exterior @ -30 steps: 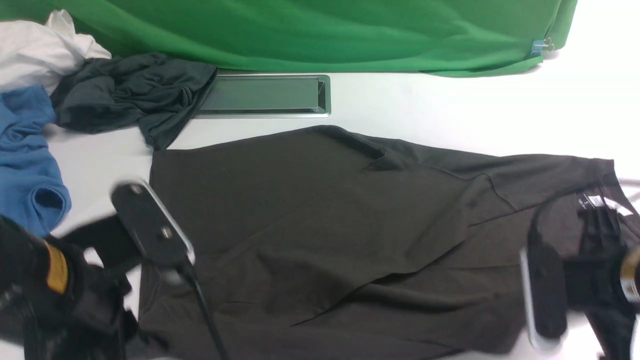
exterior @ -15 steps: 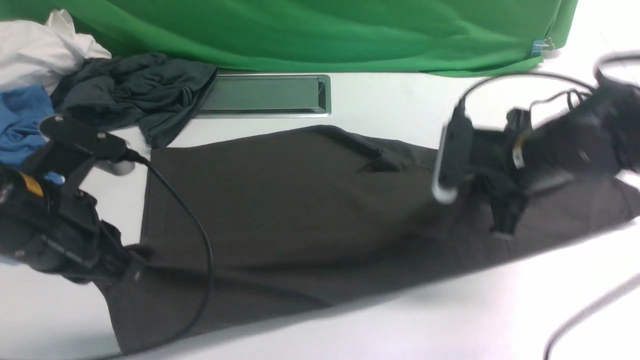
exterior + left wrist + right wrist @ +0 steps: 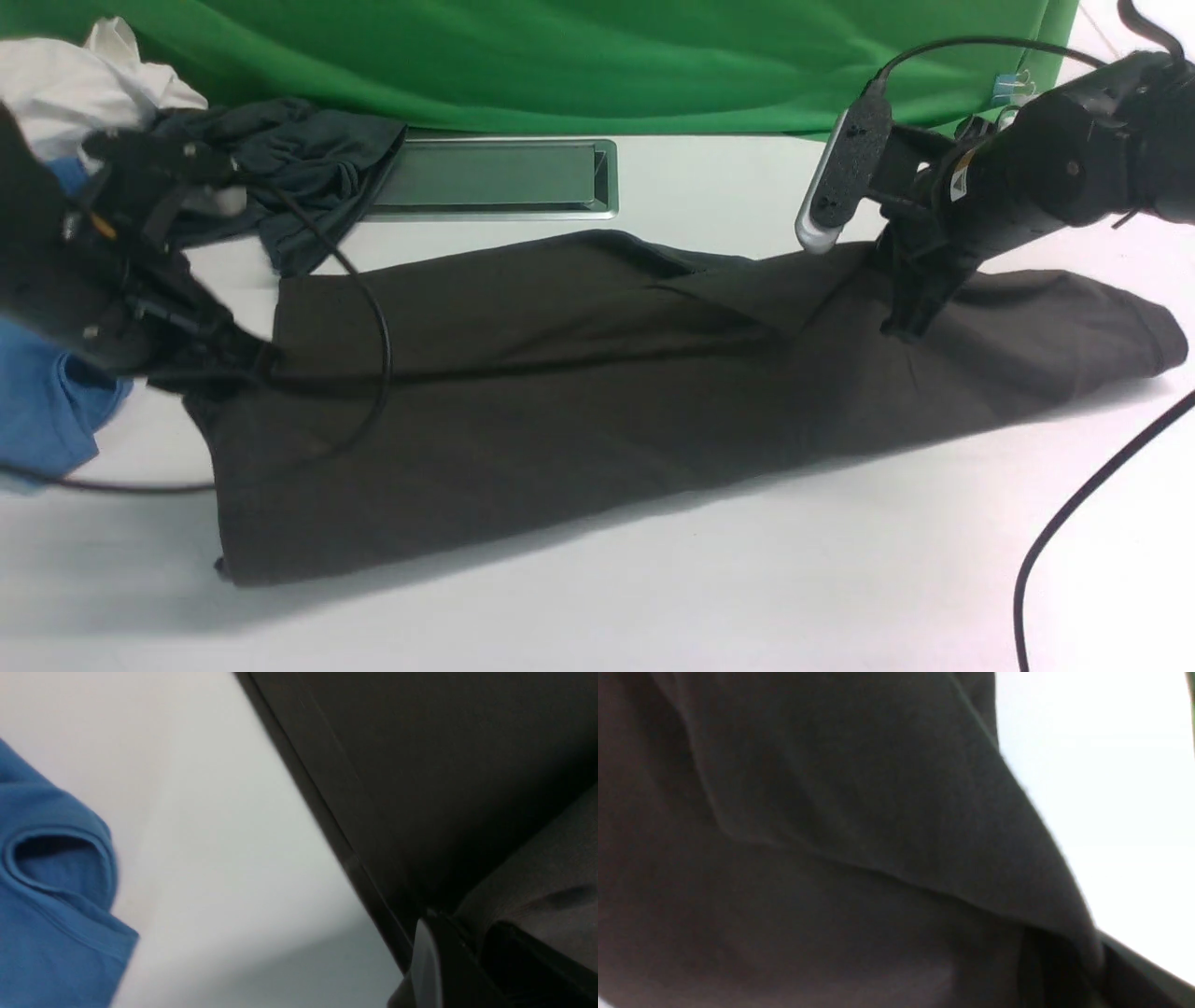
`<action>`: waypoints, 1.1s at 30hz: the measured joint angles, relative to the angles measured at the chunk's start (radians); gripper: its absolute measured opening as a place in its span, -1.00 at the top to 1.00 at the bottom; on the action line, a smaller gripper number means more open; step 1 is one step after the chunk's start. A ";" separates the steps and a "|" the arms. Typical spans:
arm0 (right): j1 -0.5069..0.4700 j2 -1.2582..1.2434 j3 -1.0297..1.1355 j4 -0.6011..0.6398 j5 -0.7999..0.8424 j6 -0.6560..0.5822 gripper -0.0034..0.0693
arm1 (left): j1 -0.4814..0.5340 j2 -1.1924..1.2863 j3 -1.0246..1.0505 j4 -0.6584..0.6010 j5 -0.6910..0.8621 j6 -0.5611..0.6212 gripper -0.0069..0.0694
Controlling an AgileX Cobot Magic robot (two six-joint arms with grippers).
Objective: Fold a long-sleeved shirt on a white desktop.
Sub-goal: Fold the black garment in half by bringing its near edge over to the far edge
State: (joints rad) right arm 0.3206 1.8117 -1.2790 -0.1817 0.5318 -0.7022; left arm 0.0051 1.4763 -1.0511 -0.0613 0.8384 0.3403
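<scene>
Blue shirt [image 3: 47, 411] at far left; left gripper [image 3: 250, 359] clamped on the left end of the long-sleeved shirt [image 3: 579, 373], which lies stretched left to right across the middle of the white desktop [image 3: 709, 597]; right gripper [image 3: 901, 327] clamped on a raised pinch of its right part.

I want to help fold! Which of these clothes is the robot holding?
The brownish-black shirt, stretched out in the middle. The blue shirt, grey-teal garment and white cloth lie bunched at the far left.

Matt cotton-like shirt [image 3: 579, 392] on smooth white desktop [image 3: 709, 597].
</scene>
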 joint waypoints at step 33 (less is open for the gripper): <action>-0.052 0.292 -0.209 0.024 -0.160 0.219 -0.47 | 0.044 0.395 -0.214 0.165 -0.401 -0.027 0.25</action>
State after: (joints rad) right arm 0.2682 2.1035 -1.4881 -0.1582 0.3717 -0.4836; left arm 0.0491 1.8710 -1.2654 0.1033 0.4375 0.3134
